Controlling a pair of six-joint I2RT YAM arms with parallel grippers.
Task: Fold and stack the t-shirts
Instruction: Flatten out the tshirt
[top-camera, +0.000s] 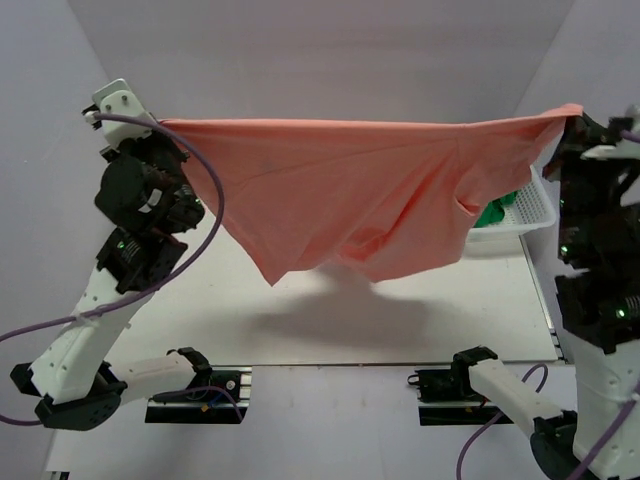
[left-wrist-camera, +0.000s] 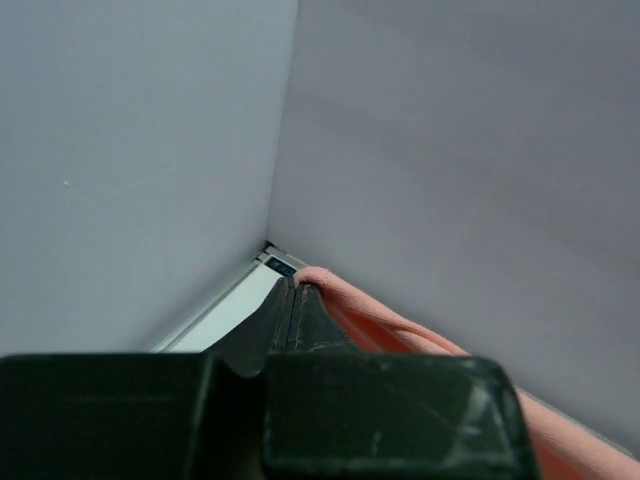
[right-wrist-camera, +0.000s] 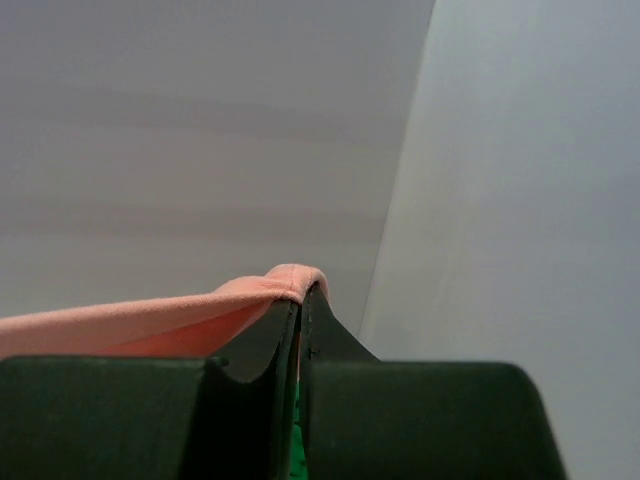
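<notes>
Robotics lab, plain pale walls (top-camera: 300, 60) boxing in a white tabletop (top-camera: 480, 310), left arm (top-camera: 75, 345) and right arm (top-camera: 600, 300) bolted at its near edge, purple cables (top-camera: 221, 205) trailing

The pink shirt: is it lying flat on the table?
No, the pink shirt hangs stretched between the left gripper and right gripper, above the table.

The shirt (top-camera: 370, 190) hides most of the green garment (top-camera: 497, 212) and the left end of the basket (top-camera: 540, 207), at 3 o'clock; the tabletop (top-camera: 400, 320) behind it is also hidden.
</notes>
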